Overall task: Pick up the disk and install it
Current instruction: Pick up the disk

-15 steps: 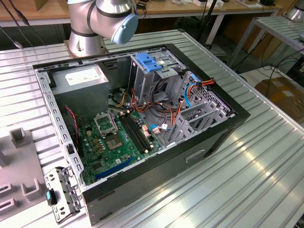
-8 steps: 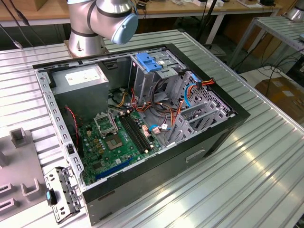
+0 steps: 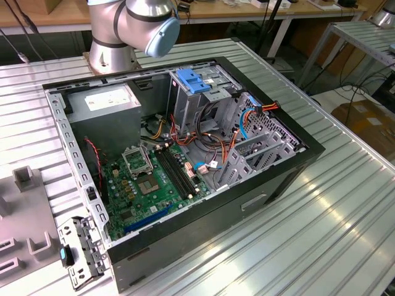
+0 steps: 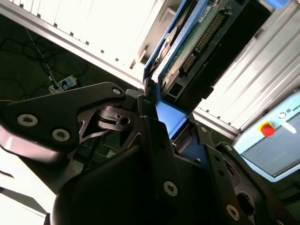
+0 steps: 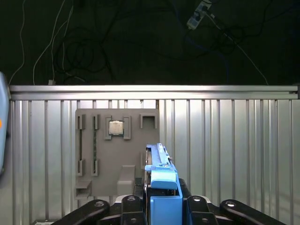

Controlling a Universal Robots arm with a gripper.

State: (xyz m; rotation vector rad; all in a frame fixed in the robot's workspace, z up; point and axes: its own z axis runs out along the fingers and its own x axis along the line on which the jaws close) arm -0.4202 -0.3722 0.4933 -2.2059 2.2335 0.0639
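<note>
Above ribbed table [image 5: 234,140], pincer [image 5: 161,212] grips disk [image 5: 161,176]; case [image 3: 247,206] holds motherboard [image 3: 148,185].

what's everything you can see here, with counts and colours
flat rectangular disk with blue plastic edge frame: one, blue with green circuit-board face, held in the tool
open black metal computer case: one, black, on the table
green motherboard: one, green, inside the case
grey power-supply box: one, grey, case corner nearest the arm
wide blue plastic latch plate: one, blue, atop the drive cage
grey fixture tray: one, grey, on the table
small square metal chip: one, silver, in a tray pocket
slatted metal table: one, silver, under everything
robot arm: one, grey with light-blue cap, beside the case
tool: one, black, shut on the disk
</note>
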